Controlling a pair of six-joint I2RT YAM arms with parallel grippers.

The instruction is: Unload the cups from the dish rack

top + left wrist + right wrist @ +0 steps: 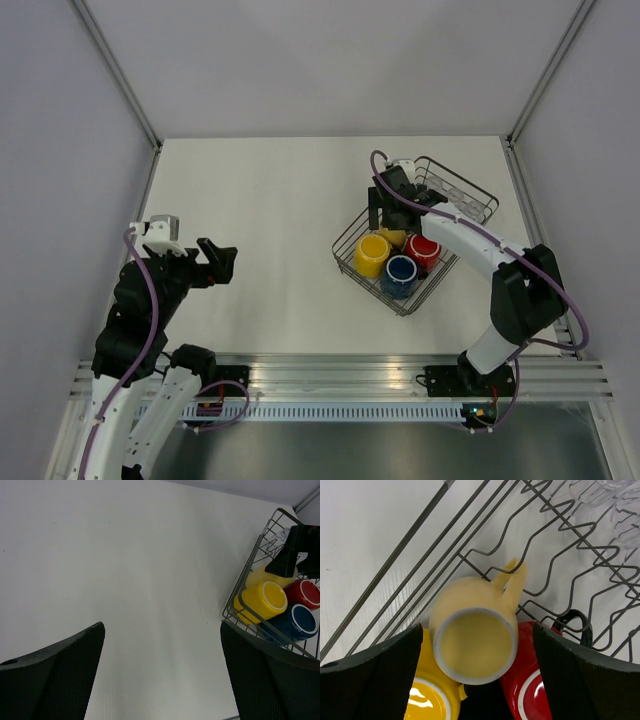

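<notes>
Pale yellow ceramic mug (pixel 472 647) sits squarely between the wide-spread fingers of the right claw (pixel 477 630), poised inside the dark wire dish rack (pixel 345 238), apparently to lift it out.

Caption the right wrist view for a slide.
Open right gripper lined up on the pale yellow mug in the dish rack.

I see the dark wire dish rack (pixel 352 232) by the table's far right corner. The pale yellow mug (pixel 475 642), bright yellow mug (pixel 372 254), red mug (pixel 422 250) and blue mug (pixel 401 272) crowd its near end, with the clear tumblers (pixel 455 195) beyond.
</notes>
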